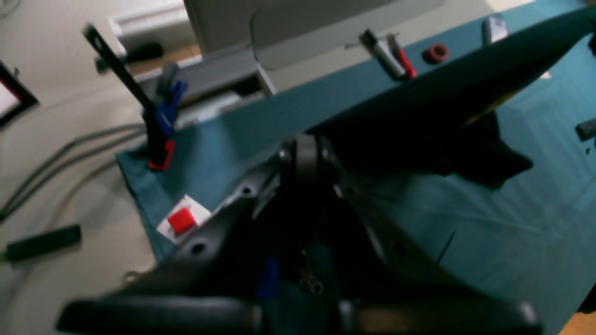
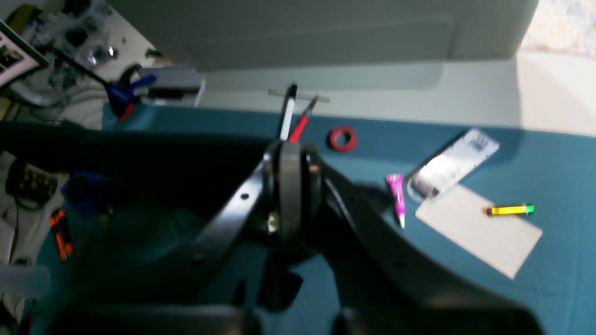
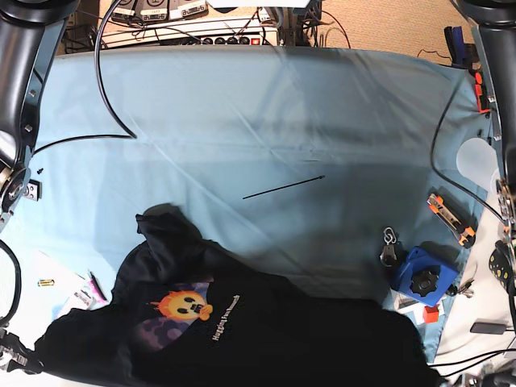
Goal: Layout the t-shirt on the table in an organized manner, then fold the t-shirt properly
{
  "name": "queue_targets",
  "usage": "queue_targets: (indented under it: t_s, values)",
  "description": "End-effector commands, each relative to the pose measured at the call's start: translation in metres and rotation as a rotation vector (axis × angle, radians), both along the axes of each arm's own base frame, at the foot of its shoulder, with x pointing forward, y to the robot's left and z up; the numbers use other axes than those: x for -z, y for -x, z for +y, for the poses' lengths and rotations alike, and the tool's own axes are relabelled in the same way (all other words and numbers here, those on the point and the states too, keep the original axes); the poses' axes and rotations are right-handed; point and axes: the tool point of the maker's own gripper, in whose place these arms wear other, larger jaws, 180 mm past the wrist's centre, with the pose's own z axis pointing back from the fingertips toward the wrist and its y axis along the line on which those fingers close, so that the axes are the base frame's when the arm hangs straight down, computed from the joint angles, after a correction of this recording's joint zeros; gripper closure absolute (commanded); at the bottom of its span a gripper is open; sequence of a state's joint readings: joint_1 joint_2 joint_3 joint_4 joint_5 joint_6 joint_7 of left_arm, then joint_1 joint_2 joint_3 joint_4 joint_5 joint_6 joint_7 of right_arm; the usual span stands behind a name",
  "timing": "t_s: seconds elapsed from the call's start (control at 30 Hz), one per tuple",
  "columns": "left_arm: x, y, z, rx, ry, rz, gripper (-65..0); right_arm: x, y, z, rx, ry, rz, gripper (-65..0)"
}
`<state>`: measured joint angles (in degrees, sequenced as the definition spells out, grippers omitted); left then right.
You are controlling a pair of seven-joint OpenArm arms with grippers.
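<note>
At the counter's [image 3: 242,121] near edge one black t-shirt [image 3: 242,330] hangs stretched between two hands, smiley-face print up, its lower part cut off. Left hand [image 1: 305,149] and right hand [image 2: 289,160] are each clenched on its hem, fingertips buried in blurred cloth.

The t-shirt [image 3: 234,330] bears small white lettering beside its smiley-face graphic, too small to read.

Black t-shirt [image 3: 242,330] shows an orange flaming smiley face on purple (tiny white lettering beside it), lying over the light blue table [image 3: 258,121].
</note>
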<state>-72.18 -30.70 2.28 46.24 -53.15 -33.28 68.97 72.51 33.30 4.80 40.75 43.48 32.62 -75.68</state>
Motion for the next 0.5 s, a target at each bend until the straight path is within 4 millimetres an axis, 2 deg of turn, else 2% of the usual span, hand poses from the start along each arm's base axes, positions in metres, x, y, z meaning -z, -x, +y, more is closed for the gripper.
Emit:
queue_targets:
  t_s: [0.0,0.23,0.47]
  values:
    - [-0.028,-0.001,0.003,-0.006,0.016,-0.066,0.0,-0.032,-0.002,-0.005,0.012,-0.004,-0.088,0.0]
    - [-0.013,0.010,-0.007,0.055,0.046,0.009,0.0,-0.026,0.006,0.005,-0.042,-0.030,-0.038,0.0]
    - [-0.008,0.016,-0.010,0.085,0.039,0.040,0.0,-0.038,0.007,0.019,-0.116,-0.063,-0.096,0.0]
